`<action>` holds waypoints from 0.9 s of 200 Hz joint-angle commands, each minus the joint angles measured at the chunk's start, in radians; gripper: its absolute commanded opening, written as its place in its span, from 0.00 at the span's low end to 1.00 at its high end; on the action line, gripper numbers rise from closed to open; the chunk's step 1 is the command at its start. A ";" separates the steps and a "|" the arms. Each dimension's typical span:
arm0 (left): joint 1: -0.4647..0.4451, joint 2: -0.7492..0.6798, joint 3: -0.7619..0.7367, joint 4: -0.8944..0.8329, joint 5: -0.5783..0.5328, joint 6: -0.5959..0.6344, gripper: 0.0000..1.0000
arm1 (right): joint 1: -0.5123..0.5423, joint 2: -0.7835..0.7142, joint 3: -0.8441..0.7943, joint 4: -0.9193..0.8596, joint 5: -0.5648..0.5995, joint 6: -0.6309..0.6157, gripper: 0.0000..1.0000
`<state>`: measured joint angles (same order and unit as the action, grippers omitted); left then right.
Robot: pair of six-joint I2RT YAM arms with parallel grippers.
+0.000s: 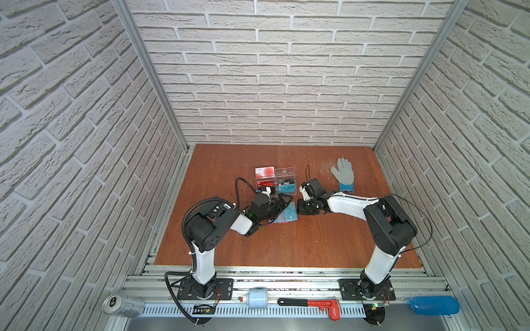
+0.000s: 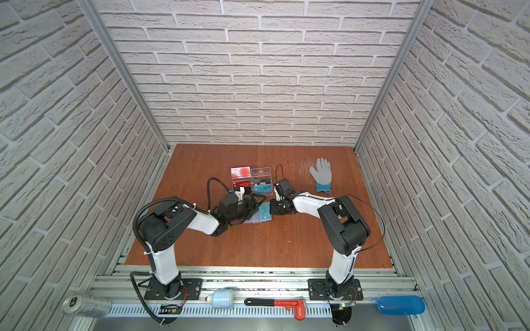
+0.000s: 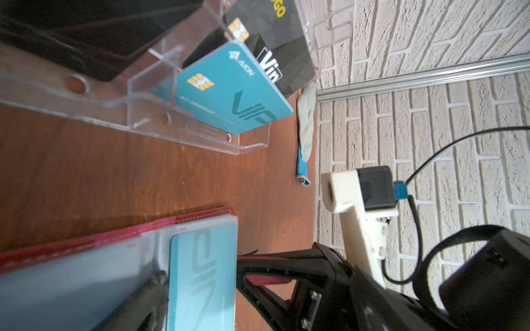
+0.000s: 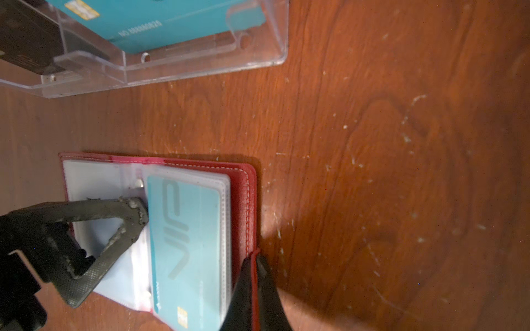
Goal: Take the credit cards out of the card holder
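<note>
Pinching the red edge of the card holder (image 4: pixel 243 200) in the closed jaws of the right gripper (image 4: pixel 253 260), apparently anchoring it open on the table (image 4: pixel 372 172). Pressing one finger (image 4: pixel 129 220) of the wide-spread left gripper (image 1: pixel 280 207) onto the sleeves beside the teal credit card (image 4: pixel 186 243), not yet pulled out.

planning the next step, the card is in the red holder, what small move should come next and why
Probably close the left hand on the edge of the teal card and begin sliding it out. That hand is open, one fingertip beside the card's edge; the card lies in a clear sleeve of the card holder, and the right hand is shut on its red cover, steadying it.
</note>
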<state>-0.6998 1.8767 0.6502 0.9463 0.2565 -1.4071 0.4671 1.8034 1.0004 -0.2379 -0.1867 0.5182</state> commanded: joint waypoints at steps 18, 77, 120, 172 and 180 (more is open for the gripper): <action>-0.002 0.024 -0.024 0.025 0.057 0.010 0.98 | 0.014 0.069 -0.008 0.012 -0.032 0.006 0.06; -0.003 0.041 -0.033 0.108 0.088 -0.014 0.98 | 0.015 0.081 -0.003 0.011 -0.036 0.008 0.06; -0.004 0.052 -0.034 0.195 0.112 -0.038 0.98 | 0.015 0.086 0.000 0.009 -0.038 0.009 0.06; -0.004 0.059 -0.037 0.269 0.125 -0.050 0.98 | 0.015 0.088 0.001 0.009 -0.042 0.010 0.06; -0.007 0.061 -0.037 0.281 0.128 -0.053 0.98 | 0.015 0.088 0.001 0.008 -0.042 0.009 0.06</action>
<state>-0.6891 1.9148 0.6178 1.0840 0.3046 -1.4380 0.4644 1.8111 1.0119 -0.2520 -0.1944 0.5209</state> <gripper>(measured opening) 0.982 0.058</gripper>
